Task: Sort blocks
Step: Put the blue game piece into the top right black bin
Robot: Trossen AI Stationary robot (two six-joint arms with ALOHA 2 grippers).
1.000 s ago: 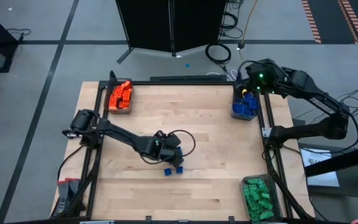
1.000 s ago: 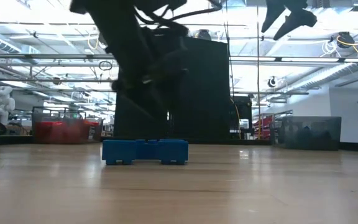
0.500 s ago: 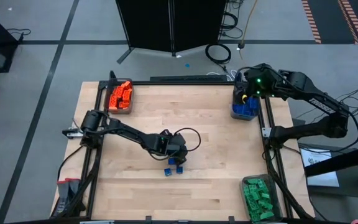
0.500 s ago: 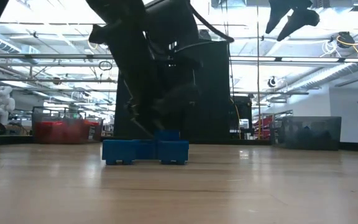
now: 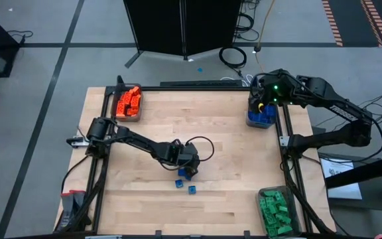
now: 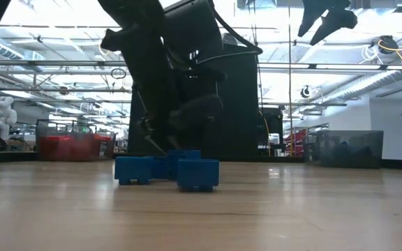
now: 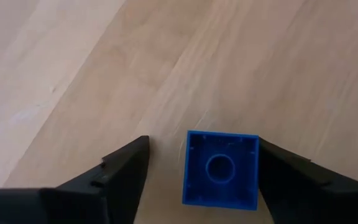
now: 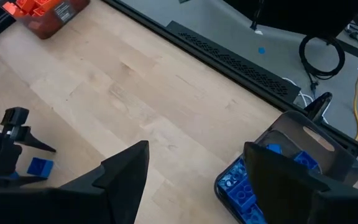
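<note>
Several blue blocks lie on the wooden table near its middle. One lies upside down (image 7: 221,169), hollow side up, between the fingers of my open left gripper (image 7: 204,177), which is low over the table (image 5: 186,172). Two others lie just nearer. In the low view the nearest block (image 6: 198,174) sits in front of the others (image 6: 134,169). My right gripper (image 8: 197,186) hangs open and holds nothing, high above the blue bin (image 5: 260,117) at the far right. My left gripper comes from above with a finger on either side of the upturned blue block, which rests on the table. The block's side (image 7: 253,171) lies close against one finger (image 7: 284,174), with a gap to the other. I cannot tell whether they touch.
An orange-filled bin (image 5: 128,103) sits at the far left corner and a green-filled bin (image 5: 277,211) at the near right corner. A dark frame rail (image 5: 197,87) borders the table. Bare wood (image 5: 231,153) lies between the blocks and the bins.
My left gripper has moved down onto the blue blocks. A blue block now shows between its fingers. The right-hand block has slid toward the near edge, apart from the others.
</note>
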